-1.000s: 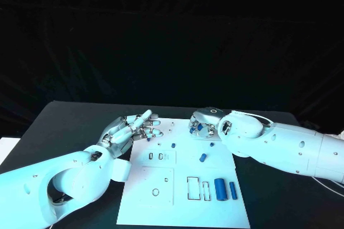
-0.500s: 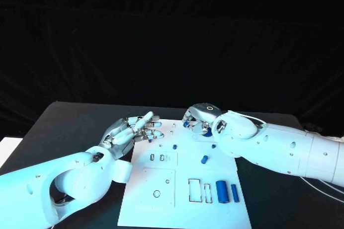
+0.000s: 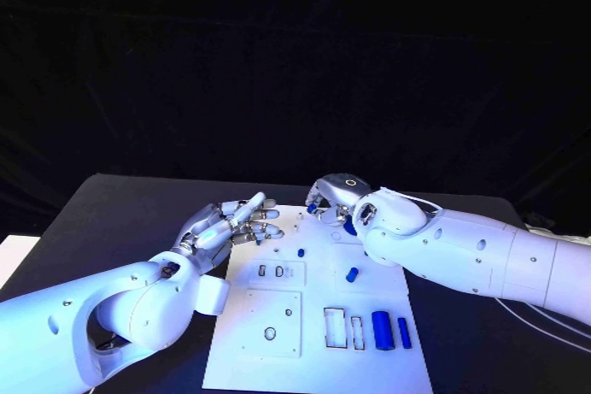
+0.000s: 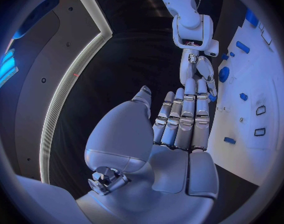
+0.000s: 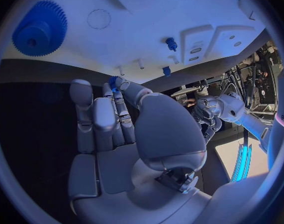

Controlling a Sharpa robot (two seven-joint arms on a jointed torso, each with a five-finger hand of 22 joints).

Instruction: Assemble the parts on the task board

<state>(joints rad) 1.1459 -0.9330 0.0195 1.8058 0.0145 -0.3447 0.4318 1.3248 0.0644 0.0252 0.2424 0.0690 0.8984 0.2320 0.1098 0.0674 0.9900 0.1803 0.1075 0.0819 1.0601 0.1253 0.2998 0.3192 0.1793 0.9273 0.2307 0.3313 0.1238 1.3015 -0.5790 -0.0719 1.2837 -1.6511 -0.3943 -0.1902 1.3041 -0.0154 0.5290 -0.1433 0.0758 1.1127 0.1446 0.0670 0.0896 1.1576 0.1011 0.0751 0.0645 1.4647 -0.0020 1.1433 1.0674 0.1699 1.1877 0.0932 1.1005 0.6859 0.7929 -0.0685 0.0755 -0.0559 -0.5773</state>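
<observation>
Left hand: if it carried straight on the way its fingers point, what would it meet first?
Probably the right hand: in the left wrist view the left hand points its fingers straight at it, over the task board. Depth is unclear.

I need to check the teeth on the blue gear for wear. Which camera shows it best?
The right wrist view: the blue gear lies flat on the task board, unobstructed, with its teeth and hub visible. The left wrist view shows it as a small blue disc. In the head view I cannot pick it out.

A black table [image 3: 123, 208] stands before a dark backdrop [image 3: 295, 78].
</observation>
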